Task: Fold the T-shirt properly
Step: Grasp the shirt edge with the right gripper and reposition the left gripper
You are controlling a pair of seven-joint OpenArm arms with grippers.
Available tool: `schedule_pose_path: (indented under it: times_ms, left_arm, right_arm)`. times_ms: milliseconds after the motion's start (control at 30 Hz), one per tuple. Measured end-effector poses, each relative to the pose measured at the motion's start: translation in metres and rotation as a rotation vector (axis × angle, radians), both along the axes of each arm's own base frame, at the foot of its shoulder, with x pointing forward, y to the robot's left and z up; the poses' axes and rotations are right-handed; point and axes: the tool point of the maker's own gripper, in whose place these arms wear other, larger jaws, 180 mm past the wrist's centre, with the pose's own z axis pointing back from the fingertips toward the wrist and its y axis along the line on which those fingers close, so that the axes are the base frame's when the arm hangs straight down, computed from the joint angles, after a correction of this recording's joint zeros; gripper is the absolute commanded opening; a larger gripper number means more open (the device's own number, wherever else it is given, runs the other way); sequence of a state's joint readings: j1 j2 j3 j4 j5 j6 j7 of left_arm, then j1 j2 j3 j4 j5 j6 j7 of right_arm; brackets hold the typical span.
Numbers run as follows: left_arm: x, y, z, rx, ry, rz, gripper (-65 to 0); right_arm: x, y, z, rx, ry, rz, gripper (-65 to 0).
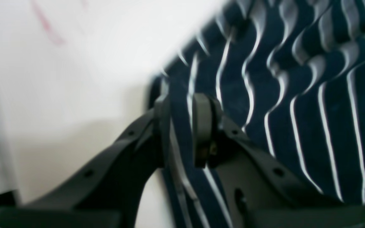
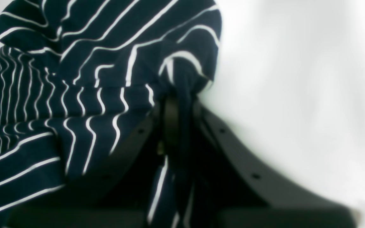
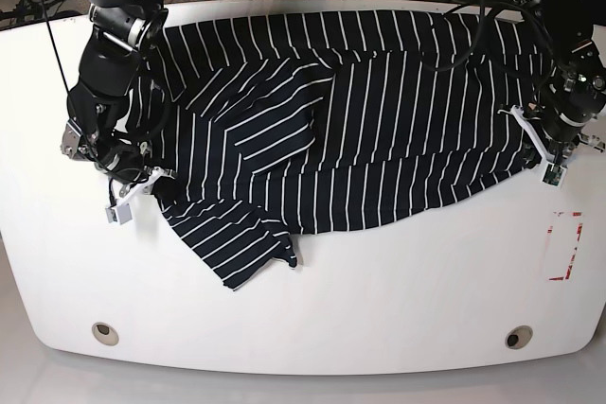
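Pinching T-shirt (image 3: 360, 120) edge, only right claw clamped, visible only up close.

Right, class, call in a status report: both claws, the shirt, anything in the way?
Left claw opening above shirt edge. Right claw shut on bunched fabric. Shirt spread, rumpled, unfolded. Nothing in the way.

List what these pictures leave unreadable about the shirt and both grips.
- Base view: left pincer tips' height above T-shirt edge hard to judge.
- Base view: right pincer tips hidden by cloth.
- Right wrist view: sleeve or hem? Bunched, blurred cloth hides it.
- Left wrist view: blurred.
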State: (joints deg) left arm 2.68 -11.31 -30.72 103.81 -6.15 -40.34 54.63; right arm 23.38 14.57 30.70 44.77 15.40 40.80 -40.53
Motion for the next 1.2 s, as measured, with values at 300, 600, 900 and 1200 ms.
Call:
schedule_pose_path:
  times_ms: [300,600,900,1200]
  left_arm:
    - [0.008,0.04,0.014,-0.001,0.006,0.145,-6.4]
    - [0.029,0.053,-0.038,-0.238,0.108,0.259,-12.5]
    - [0.047,0.032,-0.076,-0.402,0.158,0.251,-14.2]
    - [0.051,0.023,-0.089,-0.461,0.146,0.246,-61.8]
  right_arm:
    - [0.002,0.007,-0.001,0.012,-0.004,-0.001,-61.7]
    - [0.003,0.015,-0.001,0.023,-0.009,0.004,-61.7]
    - [0.004,0.015,-0.001,0.024,-0.009,0.006,-61.7]
    - [-0.001,0.015,-0.004,0.037,-0.014,-0.006,-61.7]
